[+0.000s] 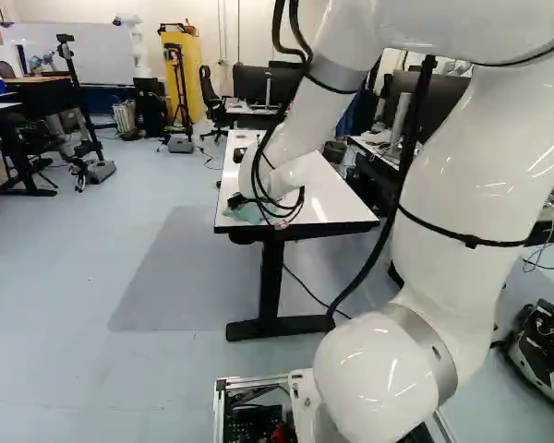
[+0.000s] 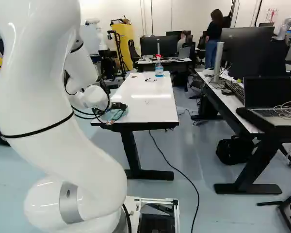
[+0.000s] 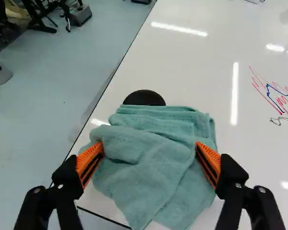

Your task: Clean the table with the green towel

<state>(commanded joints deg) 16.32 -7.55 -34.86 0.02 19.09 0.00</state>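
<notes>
In the right base view my gripper (image 2: pixel 118 106) is low over the near left corner of the white table (image 2: pixel 140 109), at the green towel (image 2: pixel 117 116). The wrist view shows the gripper (image 3: pixel 150 146) open wide, its orange fingers (image 3: pixel 90 160) on either side of the bunched, folded towel (image 3: pixel 146 163). The towel lies on the tabletop (image 3: pixel 192 67), partly along its edge, and I see no squeeze on it. Red, blue and black scribbles (image 3: pixel 278 99) mark the table beside the towel. A black round thing (image 3: pixel 144 97) touches the towel's far side.
A spray bottle (image 2: pixel 159 69) stands at the table's far end. Right of the table is a desk (image 2: pixel 229 99) with monitors and a laptop (image 2: pixel 269 97). A black cable (image 2: pixel 184 177) runs across the floor. Another robot (image 1: pixel 137 46) stands far back.
</notes>
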